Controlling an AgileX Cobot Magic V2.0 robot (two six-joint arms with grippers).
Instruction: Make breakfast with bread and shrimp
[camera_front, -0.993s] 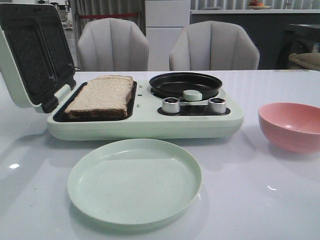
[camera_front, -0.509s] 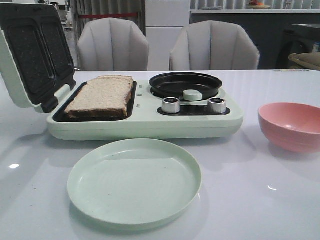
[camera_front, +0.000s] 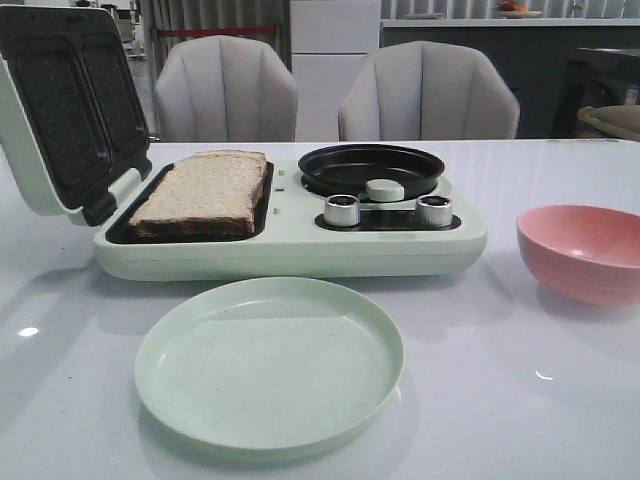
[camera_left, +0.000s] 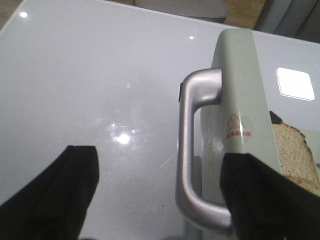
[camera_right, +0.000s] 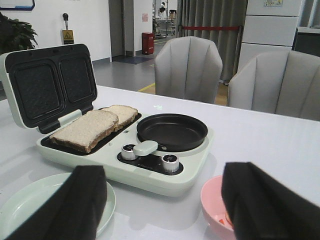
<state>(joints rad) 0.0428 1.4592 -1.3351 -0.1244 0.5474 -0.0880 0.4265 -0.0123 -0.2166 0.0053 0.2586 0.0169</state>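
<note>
Nearest to the camera in the front view, a pale green plate (camera_front: 270, 362) is seen lying on the white table (camera_front: 520, 400), with nothing on it. Further to the right, a salmon-pink bowl (camera_front: 582, 252) is placed on the table, well apart from the plate; in the right wrist view small orange-pink pieces, taken to be the shrimp (camera_right: 223, 219), are partly seen inside it, though they are mostly hidden by a finger. Behind the plate a pale green breakfast maker (camera_front: 290, 235) is set, with its lid (camera_front: 60, 110) opened upward on the left side. The bread (camera_front: 200, 192) is laid flat on the dark grill plate; two slices side by side can be told from the right wrist view. On the right half of the maker a black round pan (camera_front: 370, 168) is mounted, and two silver knobs (camera_front: 342, 210) are found in front of it. At the back, two grey chairs (camera_front: 428, 92) are placed behind the table. The left gripper (camera_left: 160, 195) is held with its fingers (camera_left: 50, 195) wide apart near the silver handle (camera_left: 192, 150) of the lid, and nothing is gripped. The right gripper (camera_right: 165, 205) is also held spread apart above the table, with nothing between its fingers.
</note>
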